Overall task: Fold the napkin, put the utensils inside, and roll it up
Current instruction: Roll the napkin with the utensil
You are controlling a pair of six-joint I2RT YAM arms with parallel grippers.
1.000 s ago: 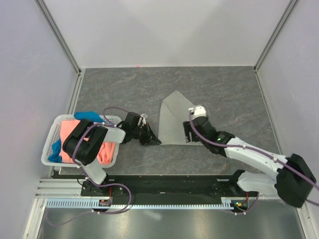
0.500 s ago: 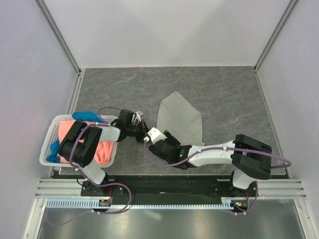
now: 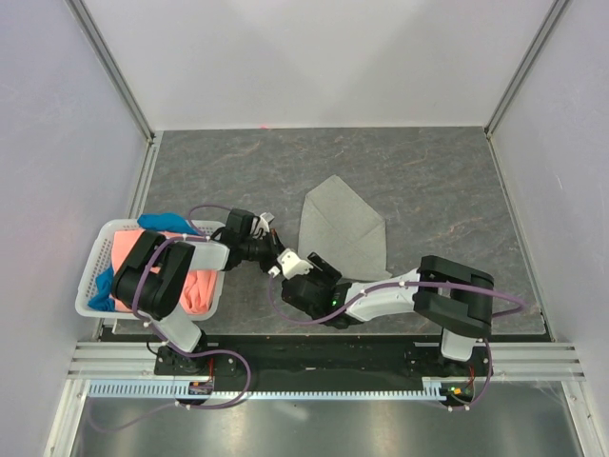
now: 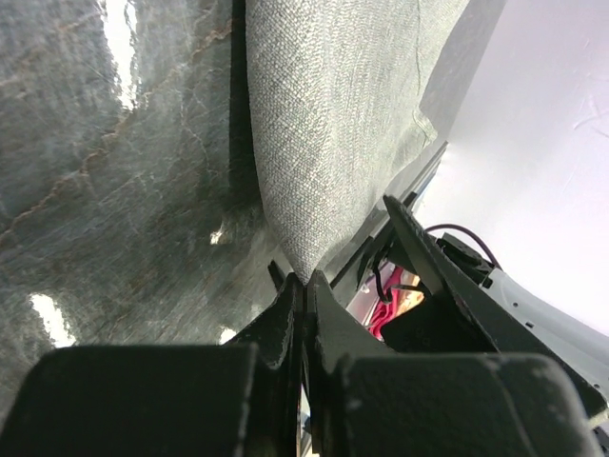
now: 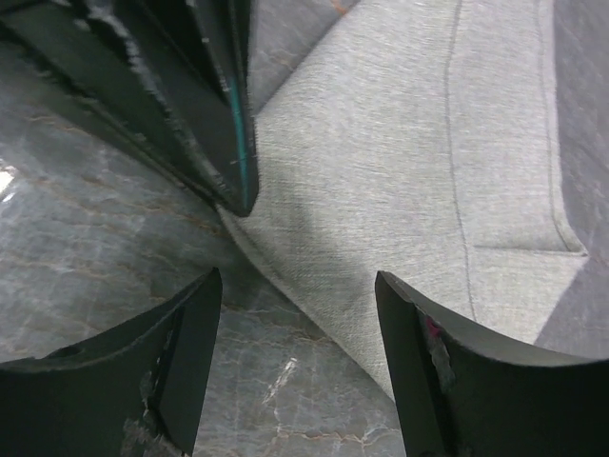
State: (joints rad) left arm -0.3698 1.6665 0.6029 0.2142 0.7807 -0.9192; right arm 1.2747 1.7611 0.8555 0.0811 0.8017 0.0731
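Observation:
The light grey napkin (image 3: 344, 227) lies folded on the dark table top, partly spread. My left gripper (image 3: 277, 250) is shut on its near-left corner; in the left wrist view the jaws (image 4: 306, 278) pinch the tip of the napkin (image 4: 333, 114). My right gripper (image 3: 297, 270) sits just beside it, reaching in from the right. In the right wrist view it (image 5: 297, 281) stands open over the napkin's edge (image 5: 409, 171) with nothing between the fingers, and the left gripper's fingers (image 5: 205, 105) show at upper left. The utensils are out of view.
A white basket (image 3: 95, 278) holding a coral-orange cloth (image 3: 197, 290) and a blue cloth (image 3: 164, 222) stands at the near left, by the left arm. The right arm (image 3: 447, 295) stretches low along the near edge. Walls enclose the table.
My right arm has swung from the napkin's right side across to its near-left corner, beside the left gripper. The napkin lies spread about as before. The left gripper shifted slightly left, still shut.

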